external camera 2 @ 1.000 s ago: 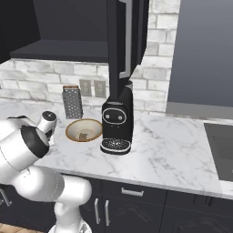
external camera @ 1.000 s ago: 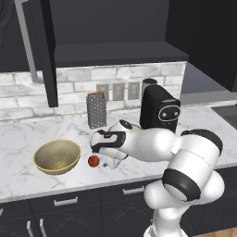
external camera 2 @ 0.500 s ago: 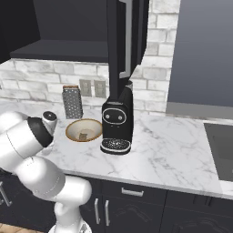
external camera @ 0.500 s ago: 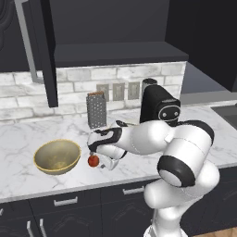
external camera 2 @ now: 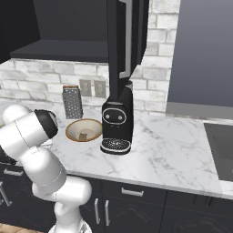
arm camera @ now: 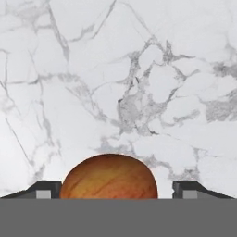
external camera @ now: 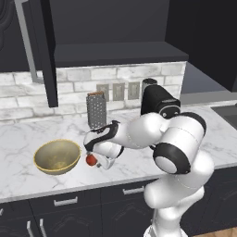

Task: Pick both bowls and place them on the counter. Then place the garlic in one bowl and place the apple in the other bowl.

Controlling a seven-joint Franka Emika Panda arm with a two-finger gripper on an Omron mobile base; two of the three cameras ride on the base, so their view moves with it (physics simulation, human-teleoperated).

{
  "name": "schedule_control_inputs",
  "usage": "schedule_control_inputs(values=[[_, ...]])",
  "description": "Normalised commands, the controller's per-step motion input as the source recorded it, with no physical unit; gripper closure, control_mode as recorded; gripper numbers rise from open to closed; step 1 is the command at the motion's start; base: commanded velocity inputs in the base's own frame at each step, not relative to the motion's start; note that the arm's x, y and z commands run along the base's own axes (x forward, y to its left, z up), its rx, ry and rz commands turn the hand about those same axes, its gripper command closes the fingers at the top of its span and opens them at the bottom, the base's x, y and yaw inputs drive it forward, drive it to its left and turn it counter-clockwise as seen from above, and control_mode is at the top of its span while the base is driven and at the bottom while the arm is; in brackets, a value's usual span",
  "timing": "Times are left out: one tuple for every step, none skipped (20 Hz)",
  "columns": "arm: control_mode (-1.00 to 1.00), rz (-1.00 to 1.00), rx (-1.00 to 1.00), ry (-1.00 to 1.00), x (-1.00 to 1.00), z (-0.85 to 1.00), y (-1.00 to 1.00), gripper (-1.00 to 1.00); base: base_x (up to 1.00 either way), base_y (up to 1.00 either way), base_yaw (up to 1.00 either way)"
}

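Observation:
The apple (external camera: 91, 159) rests on the counter (external camera: 23, 134), just right of the deep olive-tan bowl (external camera: 57, 156). My gripper (external camera: 98, 162) points down over it. In the hand view the apple (arm camera: 109, 178) sits between the two fingertips (arm camera: 46, 187) with a gap only at the right side, so my gripper (arm camera: 115, 190) is open around it, on white marble counter (arm camera: 115, 69). In the right base view the shallow tan bowl (external camera 2: 93, 127) stands on the counter (external camera 2: 168, 154) with the garlic (external camera 2: 83, 135) inside.
A black coffee machine (external camera: 157, 99) (external camera 2: 117, 123) and a metal grater (external camera: 96, 110) (external camera 2: 73, 102) stand at the back by the brick wall. An open dark cabinet door (external camera: 46, 51) (external camera 2: 127, 41) hangs above. The counter's front edge runs just below the apple.
My arm has stretched further left and the hand has settled lower around the apple. The apple has shifted slightly left; both bowls and the garlic have stayed where they were.

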Motion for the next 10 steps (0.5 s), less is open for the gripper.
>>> schedule_control_inputs(values=[[-1.00,0.00,0.00,0.00,0.00,-0.11,0.18,1.00,0.00,0.00,0.00],[-1.00,0.00,0.00,0.02,0.00,-0.11,0.14,1.00,0.00,0.00,0.00],[-1.00,0.00,0.00,0.01,0.00,-0.09,0.08,1.00,0.00,0.00,0.00],[-1.00,0.00,0.00,0.00,0.00,-0.09,0.07,1.00,0.00,0.00,0.00],[-1.00,0.00,0.00,0.01,0.00,-0.06,0.08,1.00,0.00,0.00,0.00],[-1.00,0.00,0.00,0.00,0.00,-0.05,0.08,1.00,0.00,0.00,0.00],[-1.00,0.00,0.00,0.00,0.00,0.00,0.10,1.00,0.00,0.00,0.00],[-1.00,0.00,0.00,0.00,0.00,0.00,0.13,1.00,0.00,0.00,0.00],[-1.00,0.00,0.00,0.00,0.00,0.02,0.00,1.00,0.00,0.00,0.00],[-1.00,0.00,0.01,0.00,0.00,0.16,0.00,1.00,0.00,0.00,0.00]])
